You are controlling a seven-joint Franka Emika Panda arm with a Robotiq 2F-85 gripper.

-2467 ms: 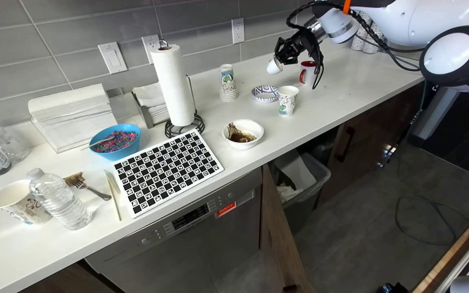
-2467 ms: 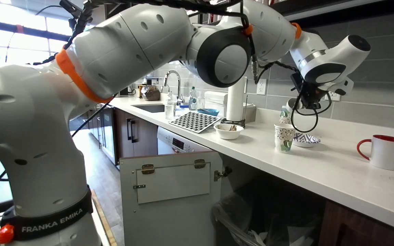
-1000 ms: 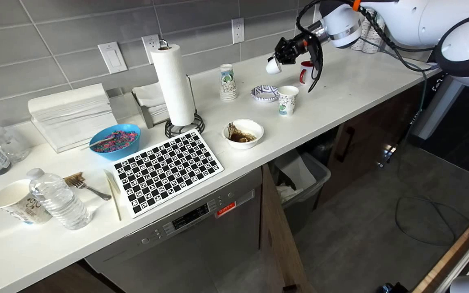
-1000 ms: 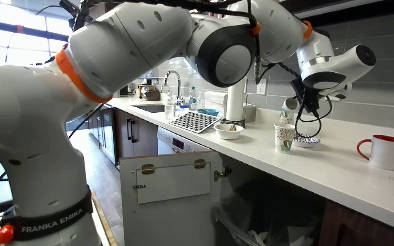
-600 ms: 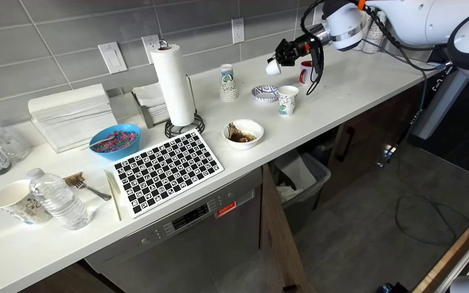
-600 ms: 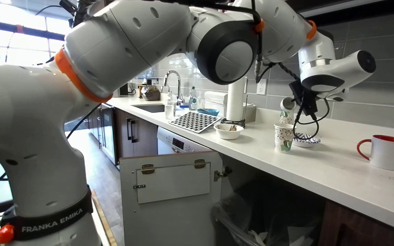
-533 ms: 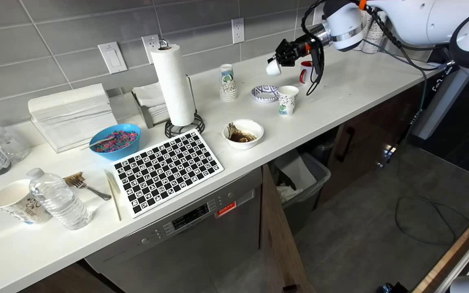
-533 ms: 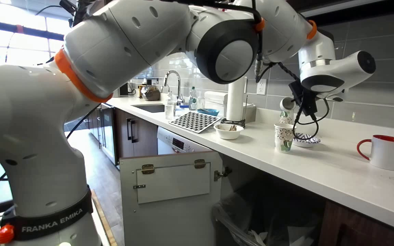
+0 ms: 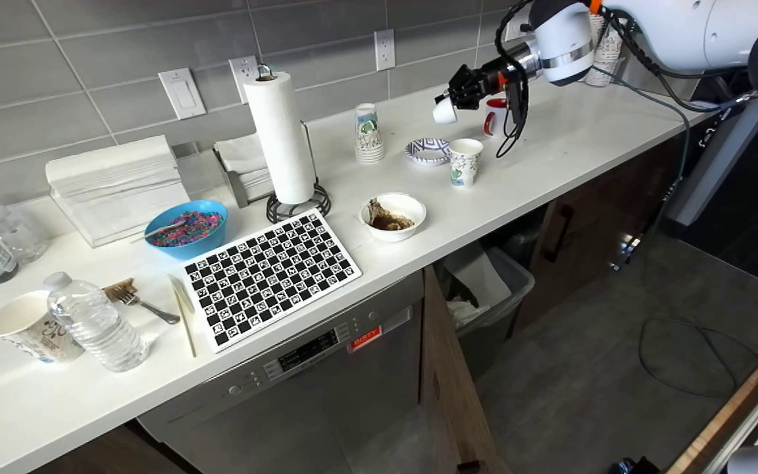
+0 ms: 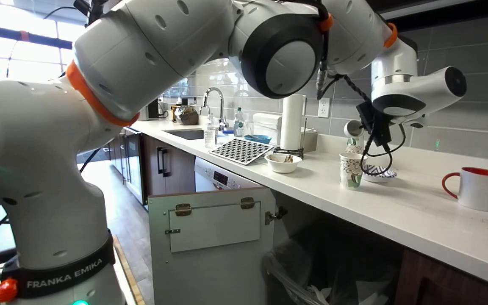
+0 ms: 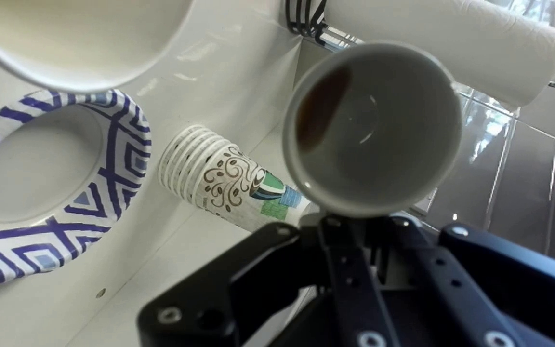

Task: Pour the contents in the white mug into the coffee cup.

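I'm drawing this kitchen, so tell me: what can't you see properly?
White mug: wrist view, its rim hides where the gripper pinches it.
Coffee cup: wrist view, cut off by the top and left edges.
Red-handled mug: both exterior views, its near side hides the bottom inside.
White bowl: in an exterior view, the brown stuff is too small to name.

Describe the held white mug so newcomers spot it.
Find the white robot arm stretched over the counter, ending in a black gripper. The white mug is in its grip. It's small and plain, unlike the larger red-handled mug on the counter.
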